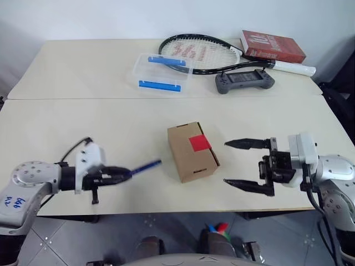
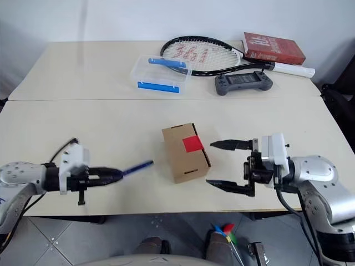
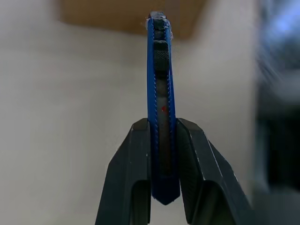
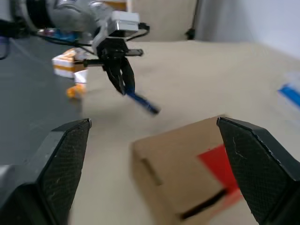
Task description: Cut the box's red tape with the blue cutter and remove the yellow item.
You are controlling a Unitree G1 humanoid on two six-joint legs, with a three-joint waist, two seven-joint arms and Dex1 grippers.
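Since the right gripper gapes empty beside the box (nothing braces it), the left gripper, clamped on the blue cutter, could shove it off instead of slicing the red tape.

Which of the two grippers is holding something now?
The left gripper: its fingers are shut on the blue cutter, which points toward the box. The right gripper stands wide open and empty beside the box.

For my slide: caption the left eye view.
Left gripper points slim blue cutter at brown cardboard box with red tape; right gripper open.
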